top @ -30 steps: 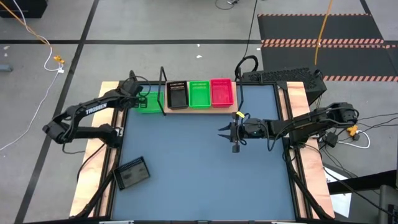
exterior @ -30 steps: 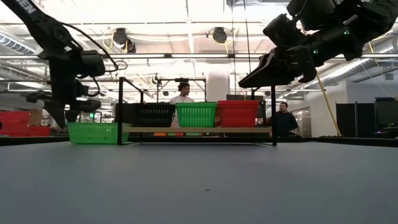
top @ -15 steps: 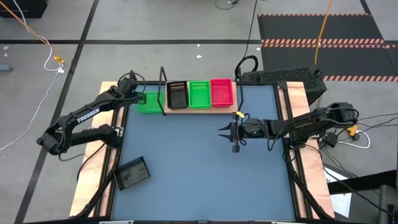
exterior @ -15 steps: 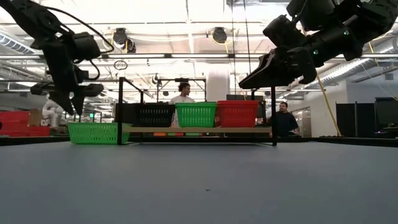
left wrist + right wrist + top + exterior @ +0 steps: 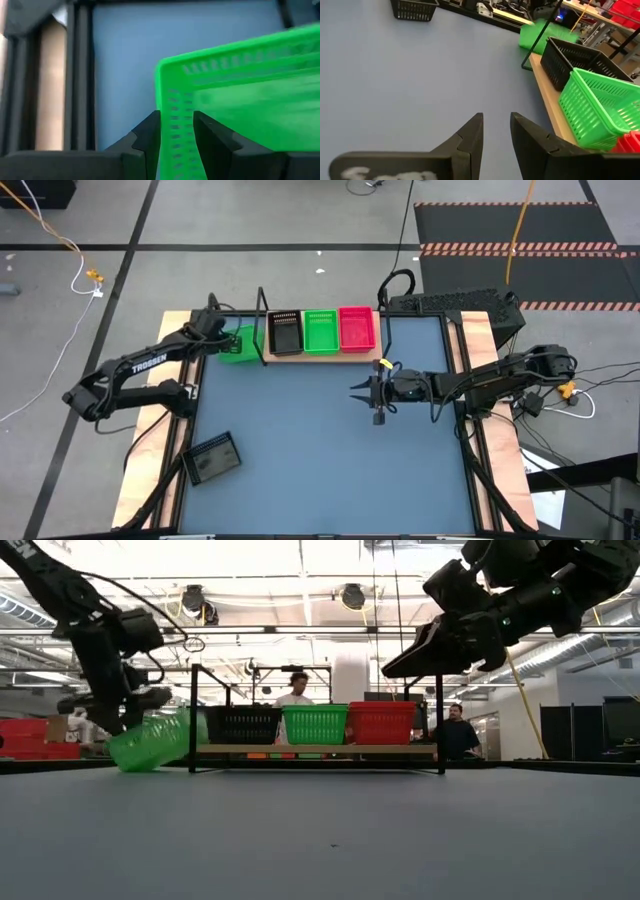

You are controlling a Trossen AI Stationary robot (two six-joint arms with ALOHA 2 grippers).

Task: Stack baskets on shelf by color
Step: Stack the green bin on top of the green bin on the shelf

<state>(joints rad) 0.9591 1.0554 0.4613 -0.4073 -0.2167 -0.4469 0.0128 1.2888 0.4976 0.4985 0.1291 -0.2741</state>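
- Our left gripper (image 5: 176, 131) is clamped on the short end wall of a green basket (image 5: 238, 346), one finger on each side of the mesh; the wrist view shows the wall running straight between the two fingers (image 5: 150, 135).
- That held green basket (image 5: 152, 741) is tilted in the low view: the end toward the shelf is raised, while the lower corner sits at or just above the tabletop (image 5: 330, 450) — we cannot tell which.
- It is just outside the left end of the shelf (image 5: 322, 357), beside the black wire upright (image 5: 192, 716), not on the board.
- On the shelf, three stacks stand side by side, upright and touching or nearly so: black baskets (image 5: 286, 332) at the left, green baskets (image 5: 321, 331) in the middle, pink-red baskets (image 5: 356, 327) at the right. We cannot count how many are nested in each.
- One lone black basket (image 5: 211, 458) rests on the tabletop near the front left corner, well apart from the shelf.
- Our right gripper (image 5: 496, 132) hangs above the table's right half, in front of the shelf; its fingers stand a little apart with nothing between them.
- Beyond the table, two people (image 5: 294, 690) show in the room behind the shelf.
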